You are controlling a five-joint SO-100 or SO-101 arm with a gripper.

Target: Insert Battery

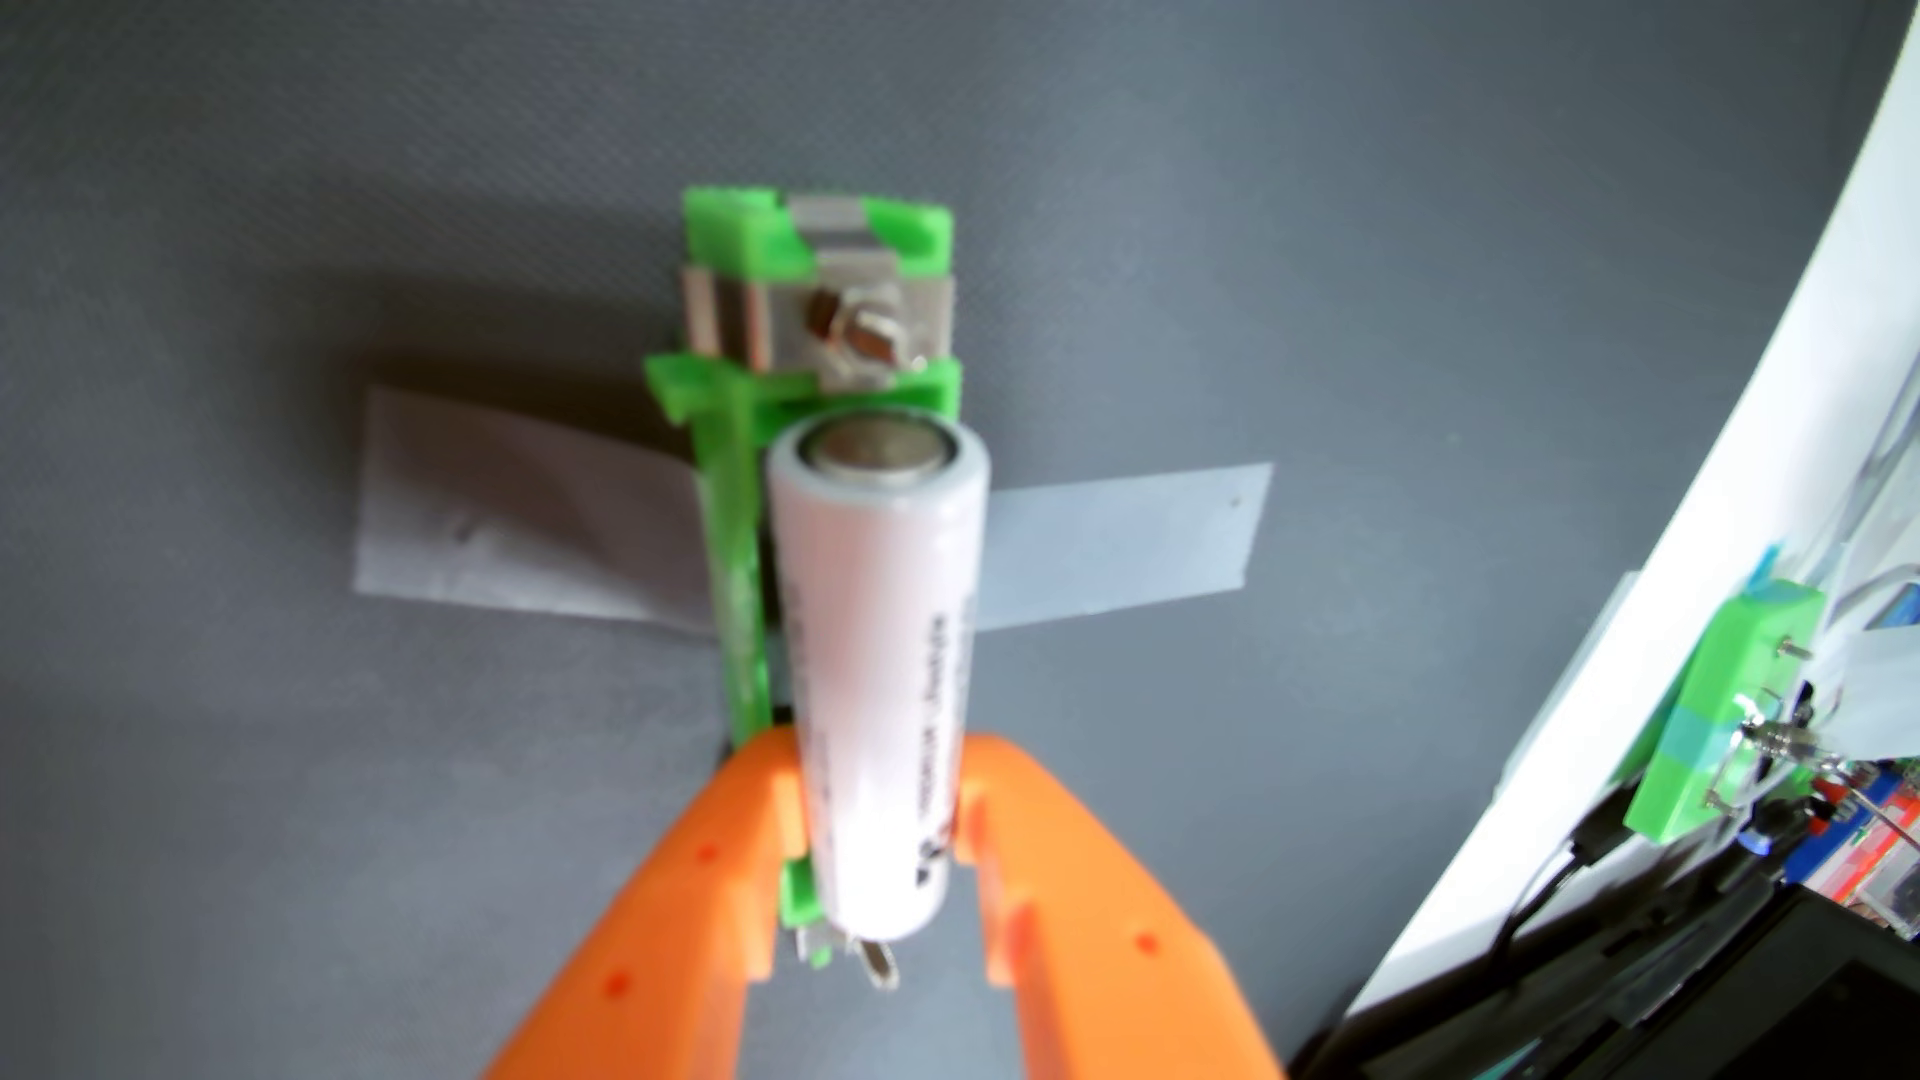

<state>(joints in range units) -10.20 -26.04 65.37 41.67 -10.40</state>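
1. The orange plastic two-finger gripper [878, 820] clamps the white cylindrical battery [878, 665] near its lower end, leaving the metal-capped far end free to lead.
2. The battery lies lengthwise over the green plastic battery holder [738, 540], apparently not yet seated.
3. Grey tape strips [1122, 550] pin the holder to the dark grey worktop [312, 779], presumably so insertion force cannot shift it.
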